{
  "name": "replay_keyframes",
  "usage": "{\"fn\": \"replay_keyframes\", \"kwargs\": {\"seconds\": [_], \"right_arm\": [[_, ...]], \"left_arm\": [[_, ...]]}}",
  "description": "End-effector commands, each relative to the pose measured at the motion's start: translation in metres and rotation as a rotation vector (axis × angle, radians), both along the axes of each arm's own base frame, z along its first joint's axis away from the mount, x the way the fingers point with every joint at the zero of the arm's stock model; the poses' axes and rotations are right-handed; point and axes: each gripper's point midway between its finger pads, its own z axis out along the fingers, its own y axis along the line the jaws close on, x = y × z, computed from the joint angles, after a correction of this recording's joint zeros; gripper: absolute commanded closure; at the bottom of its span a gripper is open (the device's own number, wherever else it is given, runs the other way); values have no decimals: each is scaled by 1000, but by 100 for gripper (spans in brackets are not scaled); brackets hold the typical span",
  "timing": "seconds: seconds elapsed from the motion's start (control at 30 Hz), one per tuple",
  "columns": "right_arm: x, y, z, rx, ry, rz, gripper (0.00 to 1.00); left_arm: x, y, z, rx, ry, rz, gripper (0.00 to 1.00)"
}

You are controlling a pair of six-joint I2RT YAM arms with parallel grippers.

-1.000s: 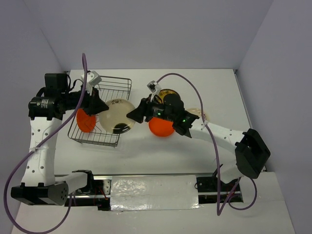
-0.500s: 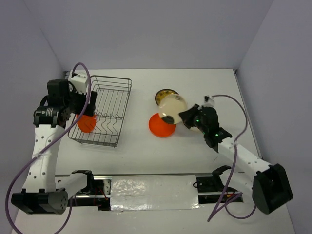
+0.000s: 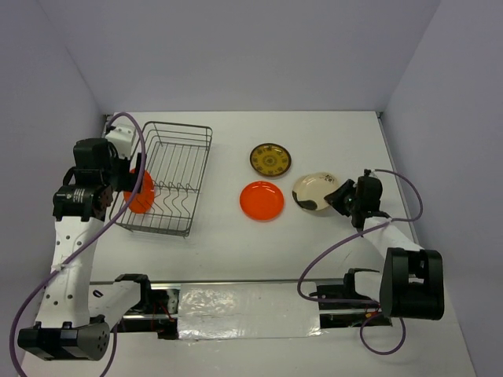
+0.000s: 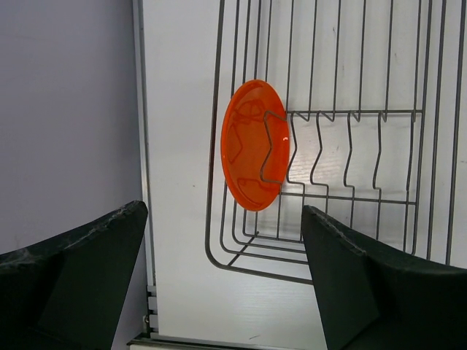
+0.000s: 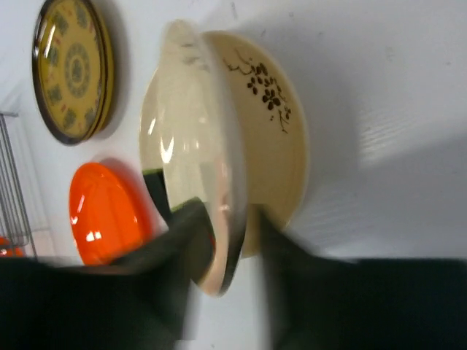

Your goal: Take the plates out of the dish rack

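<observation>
The dish rack (image 3: 174, 161) stands at the left, and one orange-red plate (image 3: 140, 191) stands on edge at its left end. My left gripper (image 4: 222, 292) hangs open above that plate (image 4: 254, 146) and the rack (image 4: 350, 138), holding nothing. On the table lie a second orange-red plate (image 3: 262, 200), a dark brown gold-patterned plate (image 3: 270, 159) and a cream plate (image 3: 314, 192). In the right wrist view the blotched cream plate (image 5: 186, 146) leans on another cream plate (image 5: 273, 124). My right gripper (image 5: 230, 219) straddles the blotched plate's near rim; its fingers are blurred.
The table's left edge and the grey wall (image 4: 66, 109) run close beside the rack. Purple cables loop over both arms. A taped strip (image 3: 247, 302) lies along the near edge between the arm bases.
The right arm carried the blotched cream plate from the rack to the right and lowered it onto the other cream plate. The left gripper opened and drew back to the rack's left end.
</observation>
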Motion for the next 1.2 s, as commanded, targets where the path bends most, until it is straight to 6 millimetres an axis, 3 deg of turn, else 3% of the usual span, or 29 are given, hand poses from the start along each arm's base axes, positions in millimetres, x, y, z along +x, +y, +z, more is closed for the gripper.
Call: {"fn": "replay_keyframes", "kwargs": {"seconds": [0.0, 0.07, 0.1, 0.13, 0.2, 0.27, 0.43, 0.6, 0.67, 0.77, 1.03, 1.13, 1.17], "right_arm": [[12, 5, 20, -20, -70, 75, 42], [11, 2, 22, -41, -61, 71, 28], [7, 0, 19, -80, -38, 69, 5], [9, -3, 28, -110, -53, 58, 0], [-3, -4, 23, -187, 18, 79, 0], [1, -15, 35, -293, 38, 58, 0], [-11, -12, 42, -392, 131, 84, 0], [-20, 26, 89, -380, -70, 163, 0], [-25, 43, 98, -341, -109, 213, 0], [-31, 57, 108, -318, -148, 245, 0], [-42, 71, 124, -308, -199, 272, 0], [-48, 72, 134, -307, -227, 269, 0], [-49, 72, 136, -306, -233, 266, 0]], "left_arm": [[3, 7, 12, 39, -43, 18, 0], [2, 8, 9, 45, -31, 17, 1], [2, 9, 7, 49, -24, 17, 1], [2, 10, 6, 57, -22, 23, 1], [2, 13, 2, 68, -11, 30, 1], [3, 14, -2, 74, 3, 35, 0], [9, 20, -13, 81, 13, 69, 1], [22, 31, -29, 105, 35, 129, 2], [32, 35, -37, 106, 49, 143, 5], [45, 38, -54, 99, 75, 152, 19], [75, 46, -109, 108, 150, 172, 36], [77, 49, -119, 108, 167, 171, 56], [77, 49, -120, 103, 168, 166, 68]]}}
